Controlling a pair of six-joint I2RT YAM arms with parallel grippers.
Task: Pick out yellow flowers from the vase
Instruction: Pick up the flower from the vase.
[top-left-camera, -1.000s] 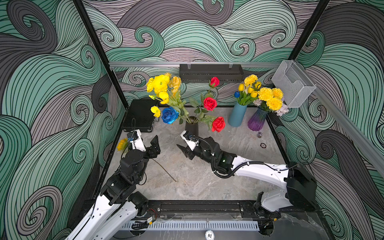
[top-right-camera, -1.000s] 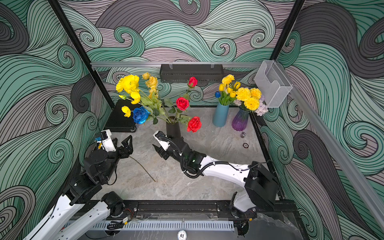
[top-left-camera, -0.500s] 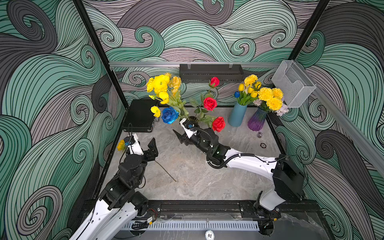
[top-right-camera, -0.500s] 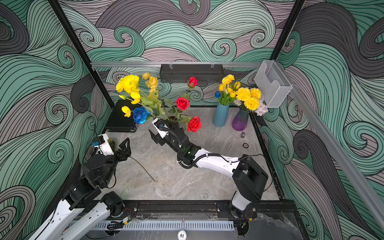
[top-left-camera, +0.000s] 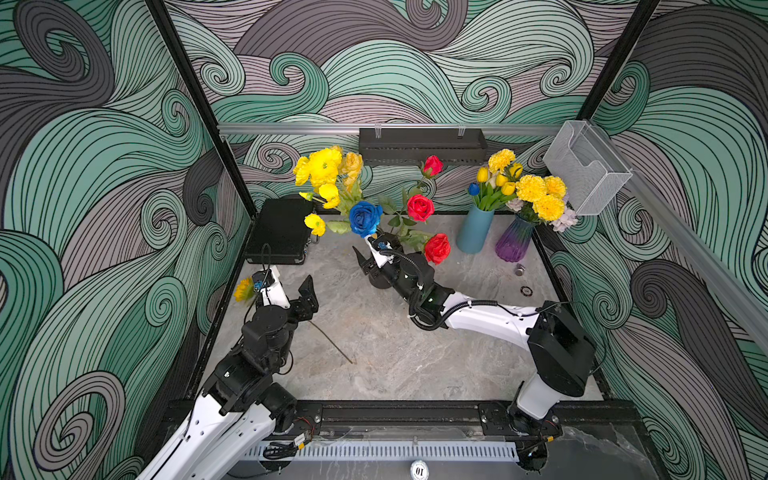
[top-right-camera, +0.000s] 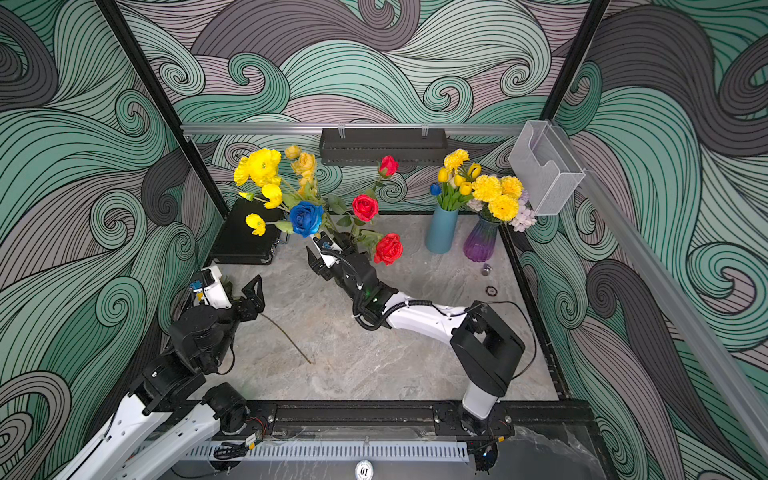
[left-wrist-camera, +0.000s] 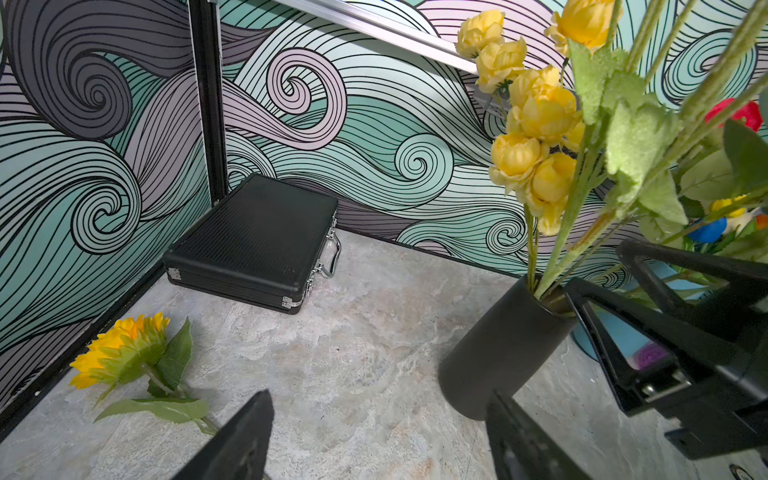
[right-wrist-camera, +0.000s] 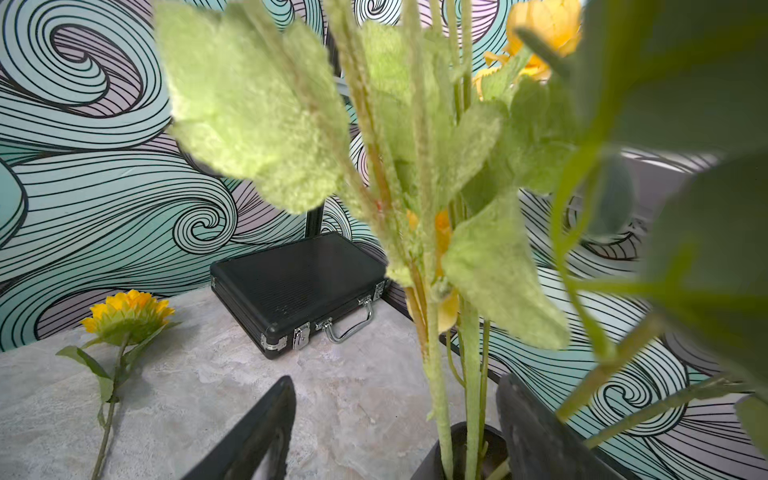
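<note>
The black vase (left-wrist-camera: 498, 353) stands mid-table and holds yellow flowers (top-left-camera: 324, 166) (top-right-camera: 262, 166) (left-wrist-camera: 536, 112), a blue rose (top-left-camera: 365, 218) and red roses (top-left-camera: 420, 207). My right gripper (top-left-camera: 368, 253) (top-right-camera: 318, 253) (right-wrist-camera: 395, 415) is open at the vase mouth (right-wrist-camera: 436, 459). Fuzzy green stems (right-wrist-camera: 440, 395) rise between its fingers, nearer one finger (right-wrist-camera: 536, 428), with no contact showing. My left gripper (top-left-camera: 291, 291) (left-wrist-camera: 380, 428) is open and empty above the table left of the vase. A yellow sunflower (top-left-camera: 244, 289) (left-wrist-camera: 120, 349) (right-wrist-camera: 126, 311) lies on the table by the left wall.
A black case (top-left-camera: 282, 230) lies in the back left corner. A blue vase (top-left-camera: 473, 230) and a purple vase (top-left-camera: 513, 245) with yellow blooms stand at the back right. Two small metal bits (top-left-camera: 519, 270) lie near them. A mesh holder (top-left-camera: 586, 166) hangs on the right wall.
My right gripper has moved back to the vase, opened wider, and now straddles the stems. The left arm has barely shifted.
</note>
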